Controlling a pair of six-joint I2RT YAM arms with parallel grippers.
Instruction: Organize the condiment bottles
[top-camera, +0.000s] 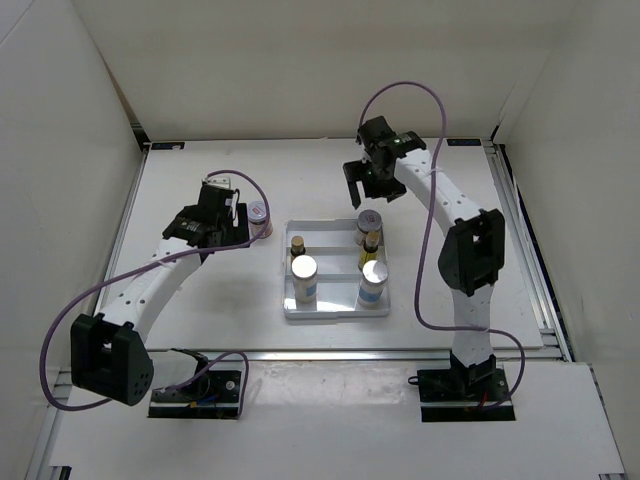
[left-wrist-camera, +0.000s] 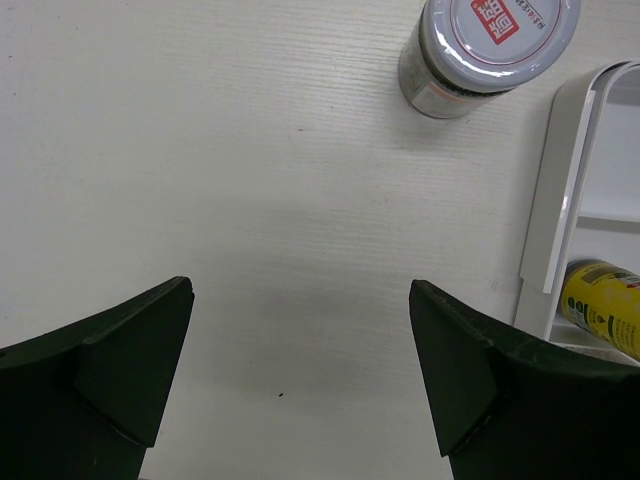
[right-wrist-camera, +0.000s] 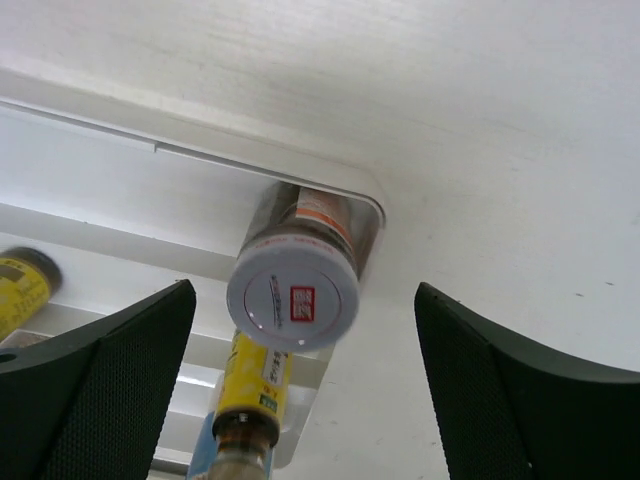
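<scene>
Jaws gape empty: right gripper above the jar parked in the tray, left gripper poised to fetch the stray jar ahead.

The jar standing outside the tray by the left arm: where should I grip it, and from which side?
Come from above with the open left hand, closing across the round body of the jar, below its lid. It stands upright, clear of the tray.
</scene>
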